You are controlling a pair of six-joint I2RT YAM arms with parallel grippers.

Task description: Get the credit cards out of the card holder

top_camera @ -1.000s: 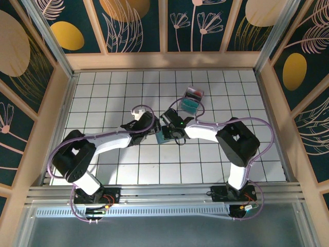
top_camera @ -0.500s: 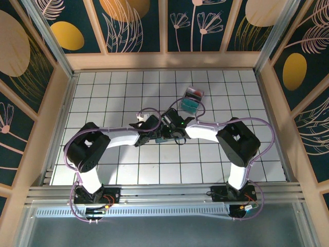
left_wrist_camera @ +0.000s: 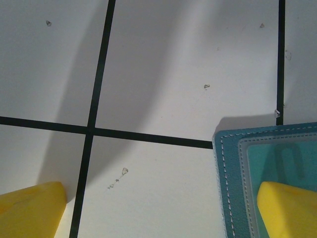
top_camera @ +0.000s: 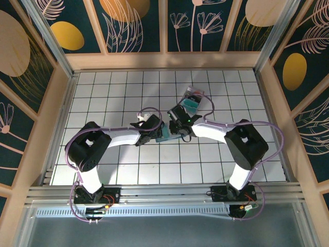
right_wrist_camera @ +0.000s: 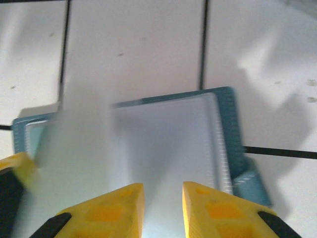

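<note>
Card holder [top_camera: 165, 136], slate-blue with pale stitching, lies flat on the white gridded table [top_camera: 103, 92], mid-scene, between both arms' tips. Left gripper [left_wrist_camera: 158, 213] spread wide: one yellow fingertip [left_wrist_camera: 285, 208] over the holder's clear window pocket, the other over bare tile beside it. Right gripper [right_wrist_camera: 163, 208] above the holder's pale inner face, fingers narrowly parted; blur hides whether they pinch anything. Clear tray [top_camera: 191, 99], red and teal contents, just beyond on the far side.
</note>
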